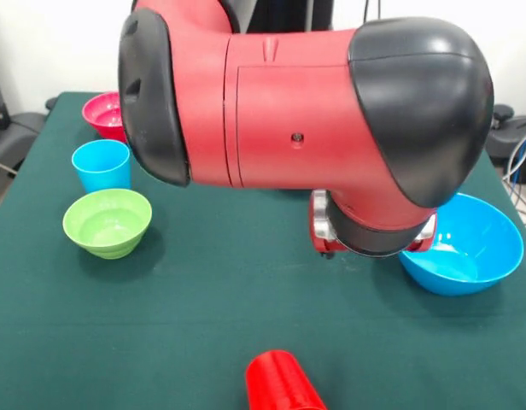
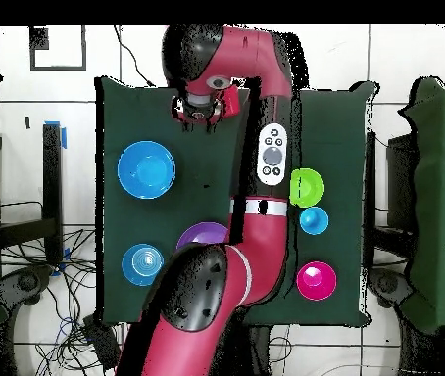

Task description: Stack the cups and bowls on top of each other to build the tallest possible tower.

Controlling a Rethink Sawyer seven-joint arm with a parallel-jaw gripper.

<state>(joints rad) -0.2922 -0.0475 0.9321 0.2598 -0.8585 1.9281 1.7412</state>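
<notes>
A red cup (image 1: 280,383) lies on its side near the table's front edge; it also shows in the overhead view (image 2: 232,101). A light blue cup (image 1: 102,165) stands between a hot pink bowl (image 1: 105,113) and a lime green bowl (image 1: 108,222). A large blue bowl (image 1: 464,243) sits at the right. The overhead view adds a second blue bowl (image 2: 143,262) with something pale inside it and a purple bowl (image 2: 202,235) half under the arm. No tower shows. The gripper (image 2: 204,106) is above the table between the red cup and the large blue bowl, and the arm's bulk partly hides it in the front view.
The red and black arm (image 1: 314,111) stretches across the green table (image 1: 203,290) and blocks its far middle. Cables and dark chairs ring the table in the overhead view.
</notes>
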